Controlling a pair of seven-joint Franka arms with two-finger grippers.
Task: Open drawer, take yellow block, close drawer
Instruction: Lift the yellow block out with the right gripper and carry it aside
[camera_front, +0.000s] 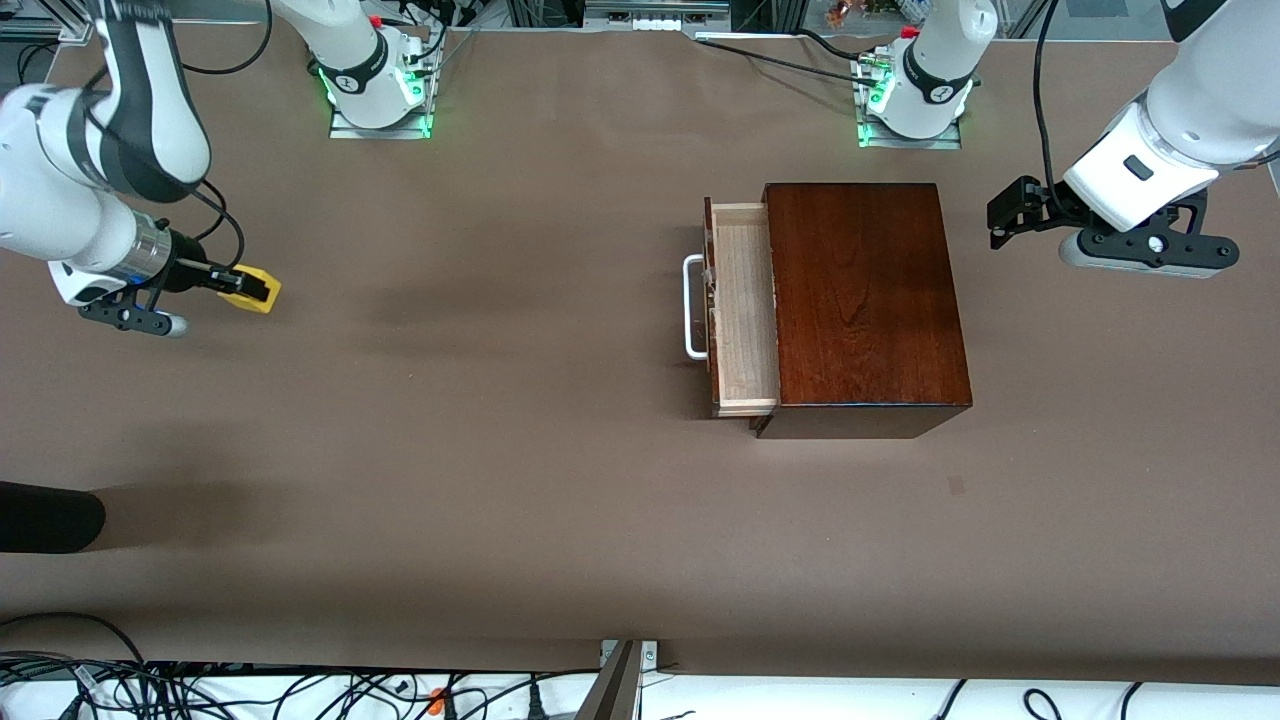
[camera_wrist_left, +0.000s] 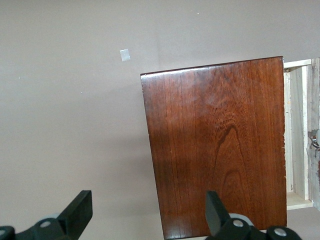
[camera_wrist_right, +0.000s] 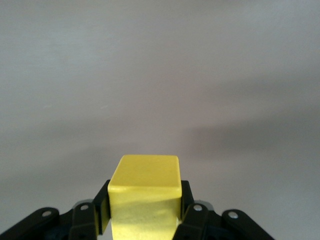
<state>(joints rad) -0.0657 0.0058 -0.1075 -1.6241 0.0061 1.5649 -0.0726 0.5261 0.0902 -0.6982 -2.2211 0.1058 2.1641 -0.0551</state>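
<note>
Table of plain brown, biggest of all, with 12 o'clock taken as the side where the robots' bases stood.

Next in size, wooden box, dark red-brown and shiny, flat on the table toward the left arm's end.

Drawer, pulled part way out of the box at its 9 o'clock side. Pale bare wood inside. White handle on its front, pointing to 9 o'clock.

Left gripper, up over the table at about 3 o'clock from the box. Spread wide, black fingers well apart, nothing between them. Waiting there.

Right gripper, over the table toward the right arm's end, at about 9 o'clock from the drawer and well apart from it. Closed tight on the yellow block, one finger on each side of it.

Yellow block: small, bright, held up off the table, outside the drawer.

Last and smallest, pale scrap flat on the table, at about 5 o'clock from the box.
</note>
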